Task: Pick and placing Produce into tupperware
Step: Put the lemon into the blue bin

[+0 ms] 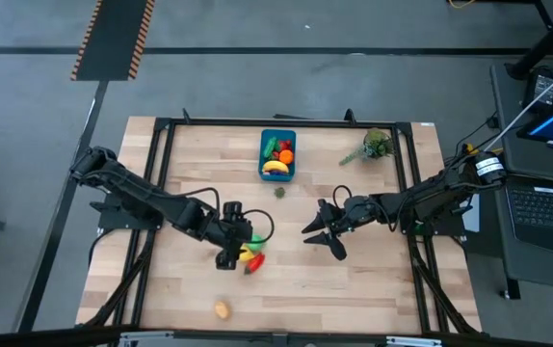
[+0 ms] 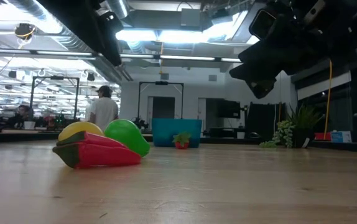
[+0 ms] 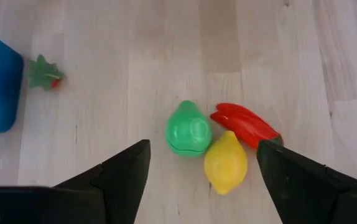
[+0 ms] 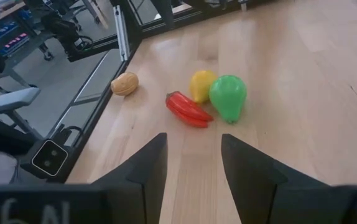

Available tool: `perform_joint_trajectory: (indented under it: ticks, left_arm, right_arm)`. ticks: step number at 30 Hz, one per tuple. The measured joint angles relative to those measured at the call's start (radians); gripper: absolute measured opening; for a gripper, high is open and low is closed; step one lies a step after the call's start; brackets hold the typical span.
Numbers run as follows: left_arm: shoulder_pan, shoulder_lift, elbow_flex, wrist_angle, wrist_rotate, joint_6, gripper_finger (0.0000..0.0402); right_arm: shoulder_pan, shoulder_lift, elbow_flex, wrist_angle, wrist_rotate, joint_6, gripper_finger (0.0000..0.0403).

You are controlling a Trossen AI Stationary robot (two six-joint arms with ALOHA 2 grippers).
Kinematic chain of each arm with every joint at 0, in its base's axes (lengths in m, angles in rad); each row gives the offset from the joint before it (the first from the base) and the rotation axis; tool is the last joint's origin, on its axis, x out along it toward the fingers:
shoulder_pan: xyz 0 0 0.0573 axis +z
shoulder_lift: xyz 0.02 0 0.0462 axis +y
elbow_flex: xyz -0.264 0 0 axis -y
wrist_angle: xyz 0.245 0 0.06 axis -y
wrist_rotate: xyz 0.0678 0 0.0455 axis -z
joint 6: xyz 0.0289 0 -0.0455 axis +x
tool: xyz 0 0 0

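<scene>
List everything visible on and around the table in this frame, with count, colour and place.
teal-blue plastic tub: one, table's far middle, holding toy produce
green toy pear: one, under left tool
yellow toy lemon: one, touching pear
red toy pepper: one, beside lemon
tan toy potato: one, near front edge
small strawberry: one, before tub
leafy green sprig: one, far right
left tool: open, above cluster
right tool: open, centre-right, empty

one tupperware, two hands, five loose produce toys
</scene>
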Motion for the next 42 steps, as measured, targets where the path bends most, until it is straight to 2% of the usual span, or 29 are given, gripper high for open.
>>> perform_joint_trajectory:
  ticks: [6,14,20,42]
  left_arm:
    - [0.012,0.000,0.000,0.017,0.024,-0.022,0.0288]
    - [0.033,0.000,0.000,0.035,0.168,-0.030,0.0295]
    - [0.038,0.002,0.000,0.059,0.106,-0.019,0.0296]
    - [0.031,0.021,0.000,0.060,0.113,-0.135,0.0290]
  right_arm:
    - [0.000,0.000,0.000,-0.005,0.000,-0.002,0.0153]
    - [0.000,0.000,0.000,-0.033,0.000,-0.002,0.0153]
    - [0.000,0.000,0.000,-0.035,0.000,-0.002,0.0153]
    - [0.000,0.000,0.000,-0.037,0.000,-0.002,0.0153]
